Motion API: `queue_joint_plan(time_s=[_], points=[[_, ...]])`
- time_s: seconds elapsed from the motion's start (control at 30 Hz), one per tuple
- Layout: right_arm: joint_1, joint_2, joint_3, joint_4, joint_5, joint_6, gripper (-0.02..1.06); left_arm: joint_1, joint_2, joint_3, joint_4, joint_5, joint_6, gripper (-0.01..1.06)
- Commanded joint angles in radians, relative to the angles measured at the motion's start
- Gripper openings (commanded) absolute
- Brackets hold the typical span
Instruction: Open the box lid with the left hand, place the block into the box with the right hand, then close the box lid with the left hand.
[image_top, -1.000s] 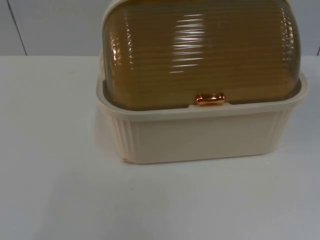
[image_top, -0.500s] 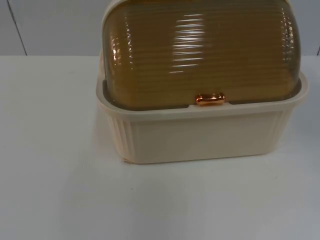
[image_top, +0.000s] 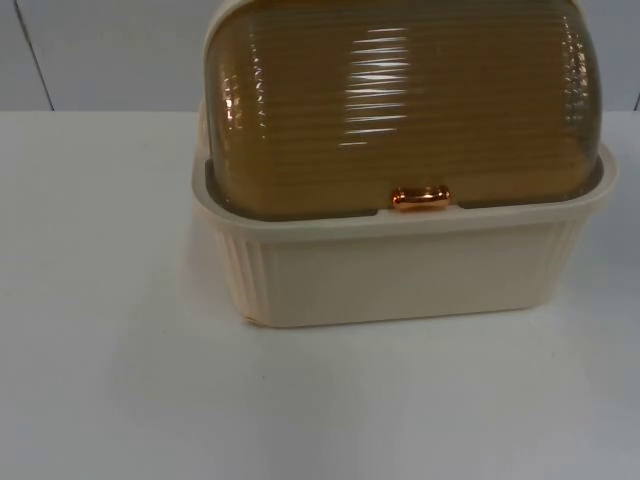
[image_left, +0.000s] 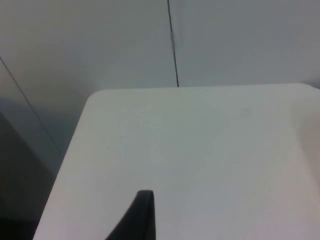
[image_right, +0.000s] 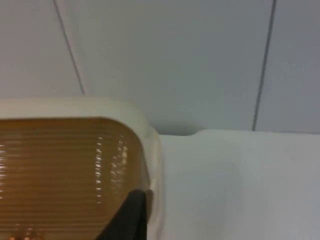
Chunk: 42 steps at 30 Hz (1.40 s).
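Top view, box (image_top: 400, 270) lid (image_top: 400, 100) shut

Cream box (image_top: 400, 275) on table (image_top: 110, 380), amber lid (image_top: 400, 100) shut.

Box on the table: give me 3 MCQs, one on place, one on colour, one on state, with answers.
1. Where is the handle?
A. on the lid's front lower edge
B. on the box's side wall
C. on the table

2. What colour is the lid?
A. clear blue
B. translucent amber
C. solid black

3. What state is the lid in?
A. removed
B. rolled fully open
C. closed

Answers: 1 A, the copper handle sits where the lid meets the rim of the cream box. 2 B, the ribbed dome reads amber in the top and right wrist views. 3 C, the lid covers the box down to its rim.
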Motion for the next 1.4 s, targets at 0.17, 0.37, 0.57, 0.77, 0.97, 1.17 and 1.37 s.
queue_joint_plan(time_s=[0.17,0.37,0.57,0.77,0.97,1.17,1.37], points=[[-0.001,0.001,-0.006,0.03,-0.013,-0.066,1.05,-0.042,0.033,-0.006,0.018,-0.058,-0.002,1.05],[-0.001,0.001,-0.006,0.006,0.062,-0.055,1.05,-0.081,0.081,-0.006,0.02,-0.053,0.027,1.05],[-0.001,0.001,-0.006,0.006,0.063,-0.055,1.05,-0.241,0.184,-0.018,0.025,-0.056,0.081,1.05],[-0.001,0.001,-0.006,0.006,0.065,-0.059,1.05,-0.474,0.371,-0.17,0.08,-0.018,0.081,1.05],[-0.001,-0.001,-0.006,0.006,0.064,-0.059,1.05,-0.671,0.552,-0.415,0.2,-0.002,0.083,1.05],[-0.001,-0.001,-0.006,-0.016,0.064,-0.085,1.05,-0.799,0.674,-0.572,0.472,0.078,0.208,1.05],[-0.001,-0.001,-0.006,-0.064,0.059,-0.085,1.05,-0.874,0.735,-0.552,0.518,0.14,0.417,1.05]])
